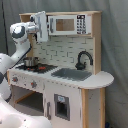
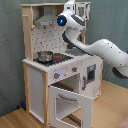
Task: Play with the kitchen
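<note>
Standing on the kitchen point(image 1: 75, 75) hob—a pot point(image 2: 45, 56); hand point(image 1: 41, 25) grip unclear.

This looks like a robot lab or test room, not a real home kitchen. The kitchen point(image 1: 65, 75) is a child's toy of white panels and light wood, standing alone on a wooden floor point(image 2: 15, 117). Behind the kitchen, in both exterior views, hangs a plain grey curtain point(image 1: 114, 40) in place of a house wall. A white robot arm point(image 2: 95, 47) reaches in over the kitchen's hob, where a small metal pot point(image 2: 45, 56) sits. Above the grey sink point(image 1: 72, 74) is a toy microwave cabinet point(image 1: 70, 24), and below the hob the oven door point(image 2: 70, 102) hangs open.
</note>
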Controlling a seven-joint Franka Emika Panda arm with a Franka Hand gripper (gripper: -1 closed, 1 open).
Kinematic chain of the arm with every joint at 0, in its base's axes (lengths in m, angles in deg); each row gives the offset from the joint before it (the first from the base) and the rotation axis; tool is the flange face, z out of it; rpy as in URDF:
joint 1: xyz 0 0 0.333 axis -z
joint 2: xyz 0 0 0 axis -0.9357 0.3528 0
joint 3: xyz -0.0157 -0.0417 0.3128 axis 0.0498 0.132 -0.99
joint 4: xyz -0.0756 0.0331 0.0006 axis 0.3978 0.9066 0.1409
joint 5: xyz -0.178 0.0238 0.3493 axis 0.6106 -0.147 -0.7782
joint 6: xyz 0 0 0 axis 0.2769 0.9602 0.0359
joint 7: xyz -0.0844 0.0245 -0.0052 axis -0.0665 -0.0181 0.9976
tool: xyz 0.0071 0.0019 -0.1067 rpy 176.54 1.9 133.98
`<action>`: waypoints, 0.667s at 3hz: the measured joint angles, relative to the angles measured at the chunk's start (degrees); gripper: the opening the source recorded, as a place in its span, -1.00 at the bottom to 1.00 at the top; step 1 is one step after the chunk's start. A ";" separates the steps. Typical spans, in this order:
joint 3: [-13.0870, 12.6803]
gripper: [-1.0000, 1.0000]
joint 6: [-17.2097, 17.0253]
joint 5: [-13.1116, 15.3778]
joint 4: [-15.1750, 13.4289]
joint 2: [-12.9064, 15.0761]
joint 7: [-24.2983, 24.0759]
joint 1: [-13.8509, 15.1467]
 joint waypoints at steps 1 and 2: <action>1.27 -1.00 -3.88 0.01 -3.64 0.54 0.53 -2.46; 3.21 -1.00 -3.86 0.09 -8.26 0.54 1.42 -6.49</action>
